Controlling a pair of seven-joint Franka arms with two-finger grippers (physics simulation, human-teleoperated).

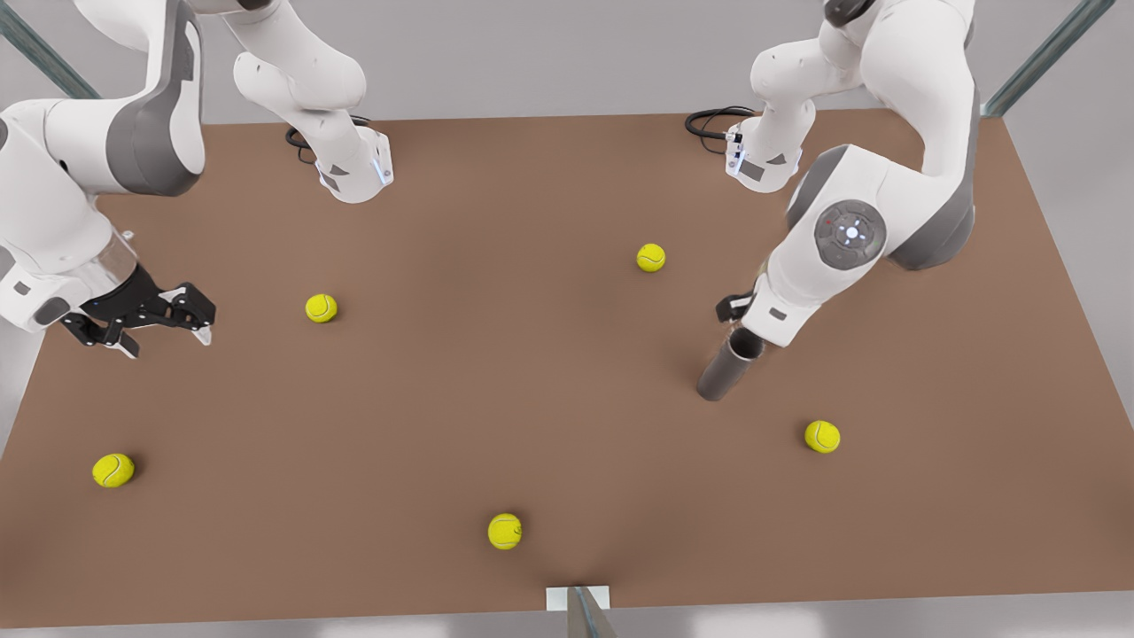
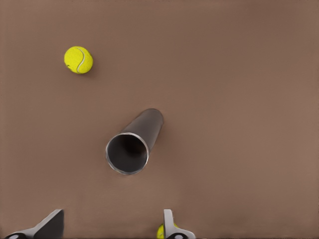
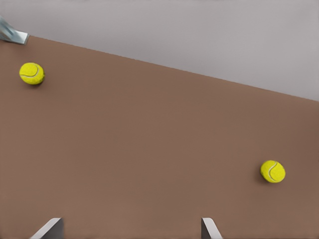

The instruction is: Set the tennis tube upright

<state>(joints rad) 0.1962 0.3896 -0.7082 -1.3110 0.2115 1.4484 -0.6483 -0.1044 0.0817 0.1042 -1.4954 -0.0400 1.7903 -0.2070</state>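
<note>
At the far left of the front view, the right end effector (image 1: 164,321) hovers over the brown counter (image 1: 496,381) with its fingers spread apart and nothing between them; this arm waits well clear of the work. Yellow tennis balls lie scattered across the counter, one at the lower left (image 1: 113,470), one bottom centre (image 1: 504,531). At right of centre the tennis tube (image 1: 729,364) stands on its base, open silver rim up, apparently upright and free of any grip. The left end effector (image 2: 112,225) sits just above that rim, fingers wide apart, probably having let go so the tube can stand alone.
</note>
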